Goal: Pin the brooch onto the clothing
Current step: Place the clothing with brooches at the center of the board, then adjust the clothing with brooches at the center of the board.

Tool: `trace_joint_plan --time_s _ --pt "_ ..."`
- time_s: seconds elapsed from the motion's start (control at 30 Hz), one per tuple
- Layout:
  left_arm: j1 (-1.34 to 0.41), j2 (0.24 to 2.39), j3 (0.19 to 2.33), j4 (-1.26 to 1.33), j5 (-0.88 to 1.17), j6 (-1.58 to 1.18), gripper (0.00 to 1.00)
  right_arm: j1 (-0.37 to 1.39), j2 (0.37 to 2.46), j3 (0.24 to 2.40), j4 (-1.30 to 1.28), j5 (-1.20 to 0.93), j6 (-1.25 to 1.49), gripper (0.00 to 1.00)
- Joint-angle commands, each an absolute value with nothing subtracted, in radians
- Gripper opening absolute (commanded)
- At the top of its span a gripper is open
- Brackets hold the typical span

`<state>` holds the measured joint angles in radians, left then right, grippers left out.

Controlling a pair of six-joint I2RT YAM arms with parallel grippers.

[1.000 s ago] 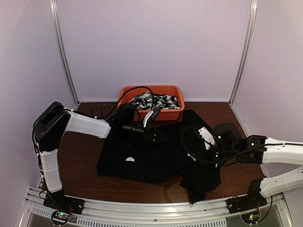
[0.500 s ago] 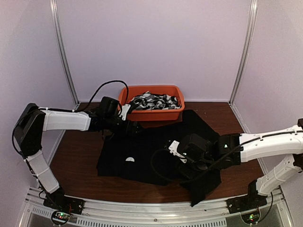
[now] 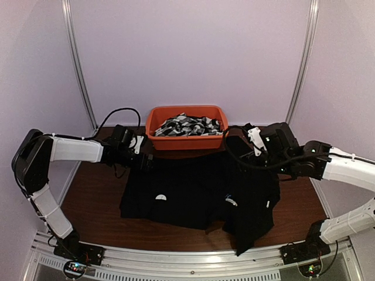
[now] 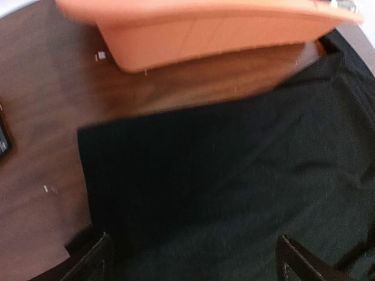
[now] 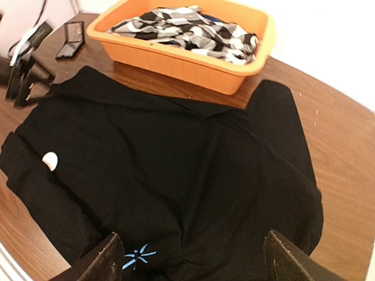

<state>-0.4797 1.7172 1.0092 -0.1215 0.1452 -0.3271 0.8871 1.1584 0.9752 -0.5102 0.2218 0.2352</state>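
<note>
The clothing, a large black shirt [image 3: 193, 187] [image 5: 176, 170] [image 4: 234, 193], lies spread on the brown table. A tiny white tag [image 3: 161, 198] [image 5: 50, 160] sits on its left part. A small light-blue starburst [image 3: 231, 201] [image 5: 139, 255] lies on its front; I cannot tell whether this is the brooch. My left gripper [image 3: 145, 159] [image 4: 196, 263] hovers open over the shirt's far left corner, nothing between its fingers. My right gripper [image 3: 237, 139] [image 5: 193, 260] stands open above the shirt's far right part, raised and empty; the starburst shows just inside its left finger [image 5: 102, 260].
An orange bin [image 3: 187, 142] [image 5: 193, 67] [image 4: 205, 35] with black-and-white patterned fabrics [image 3: 190, 124] [image 5: 181, 29] stands right behind the shirt. A small flat black object [image 5: 71, 48] lies on the table left of the bin. Bare wood [image 3: 94, 187] shows left of the shirt.
The right gripper opened, lifted off the shirt's lower front and drew back towards the far right, uncovering the starburst. The left gripper opened fully and withdrew leftwards to the shirt's far corner.
</note>
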Motion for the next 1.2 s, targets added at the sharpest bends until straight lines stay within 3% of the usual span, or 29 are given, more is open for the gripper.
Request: trace_joint_plan --time_s 0.0,0.43,0.8,0.97,1.17 --pt "-0.483 1.627 0.909 -0.17 0.204 -0.362 0.98 0.866 1.169 0.9 -0.61 0.235 0.417 0.84" --pt "-0.492 1.407 0.694 -0.292 0.276 -0.387 0.98 0.864 1.08 0.532 -0.612 0.148 0.937 0.81" --pt "-0.506 1.49 0.666 -0.316 0.314 -0.345 0.98 0.864 1.205 0.494 -0.573 0.116 0.998 0.78" --pt "-0.506 1.549 0.679 -0.318 0.329 -0.338 0.91 0.865 1.241 0.502 -0.553 0.105 0.999 0.63" --pt "-0.506 1.566 0.691 -0.364 0.351 -0.308 0.68 0.865 1.23 0.506 -0.563 0.107 0.992 0.39"
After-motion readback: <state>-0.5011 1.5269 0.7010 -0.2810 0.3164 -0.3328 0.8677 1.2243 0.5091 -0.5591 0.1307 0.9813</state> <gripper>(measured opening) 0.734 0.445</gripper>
